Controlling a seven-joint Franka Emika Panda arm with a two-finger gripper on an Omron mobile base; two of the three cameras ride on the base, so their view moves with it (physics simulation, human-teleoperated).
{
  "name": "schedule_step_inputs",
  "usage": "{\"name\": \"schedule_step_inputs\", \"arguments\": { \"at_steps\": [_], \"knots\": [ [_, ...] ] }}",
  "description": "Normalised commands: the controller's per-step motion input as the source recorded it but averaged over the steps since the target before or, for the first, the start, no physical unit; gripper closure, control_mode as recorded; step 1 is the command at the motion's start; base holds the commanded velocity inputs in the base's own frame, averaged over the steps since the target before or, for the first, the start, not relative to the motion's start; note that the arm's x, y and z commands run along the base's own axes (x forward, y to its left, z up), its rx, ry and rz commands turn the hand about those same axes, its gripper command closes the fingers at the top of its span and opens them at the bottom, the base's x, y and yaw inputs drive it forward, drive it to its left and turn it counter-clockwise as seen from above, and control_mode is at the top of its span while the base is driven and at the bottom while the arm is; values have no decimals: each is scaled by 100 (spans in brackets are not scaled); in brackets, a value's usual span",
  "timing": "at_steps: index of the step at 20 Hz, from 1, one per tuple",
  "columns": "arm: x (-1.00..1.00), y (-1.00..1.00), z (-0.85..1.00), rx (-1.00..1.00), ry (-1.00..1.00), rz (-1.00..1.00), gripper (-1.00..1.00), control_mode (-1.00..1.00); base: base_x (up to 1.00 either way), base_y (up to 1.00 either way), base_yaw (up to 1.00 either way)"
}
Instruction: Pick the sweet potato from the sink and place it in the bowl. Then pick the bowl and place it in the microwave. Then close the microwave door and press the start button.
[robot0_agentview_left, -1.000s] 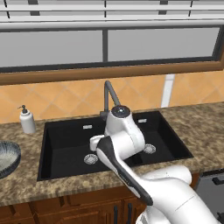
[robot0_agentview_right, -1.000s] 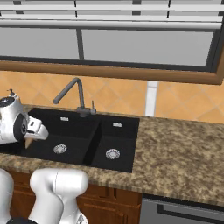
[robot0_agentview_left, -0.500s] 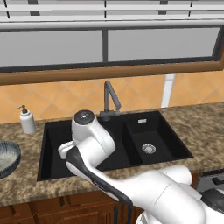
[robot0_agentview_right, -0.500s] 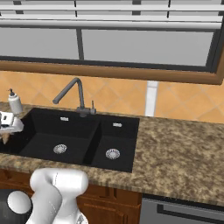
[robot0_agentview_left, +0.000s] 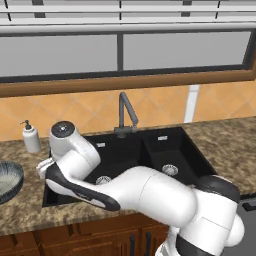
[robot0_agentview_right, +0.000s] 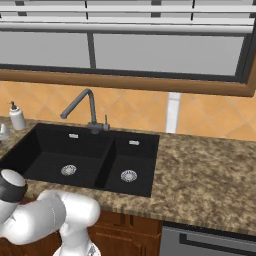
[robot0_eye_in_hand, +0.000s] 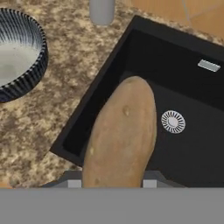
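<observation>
Hand view: gripper (robot0_eye_in_hand: 113, 183) at bottom centre, fingers clamped on sweet potato (robot0_eye_in_hand: 122, 135), tuber rising up mid-frame over left rim of sink (robot0_eye_in_hand: 188, 109). Bowl (robot0_eye_in_hand: 19, 52) sat at upper left on granite counter (robot0_eye_in_hand: 48, 131), well apart from potato. In left base view bowl (robot0_agentview_left: 9, 181) lay at far left edge.

Risks, judged: grip near one end only, so potato could pivot or slip mid-carry. Release short of bowl would drop it on counter or back into basin.

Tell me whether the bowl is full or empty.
Empty as far as shown: the bowl's pale inside is bare; the sweet potato sits in the pincer.
</observation>
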Motion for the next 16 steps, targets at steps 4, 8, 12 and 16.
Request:
{"name": "schedule_step_inputs", "arguments": {
  "at_steps": [4,8,12,16],
  "knots": [
    [14,83,0,0,-7,9,100,-100,0,0,0],
    [0,91,-4,-3,-11,5,100,-100,0,0,0],
    [-11,87,0,-10,-17,1,100,-100,0,0,0],
    [-8,81,0,-7,-13,0,100,-100,0,0,0]
  ]
}}
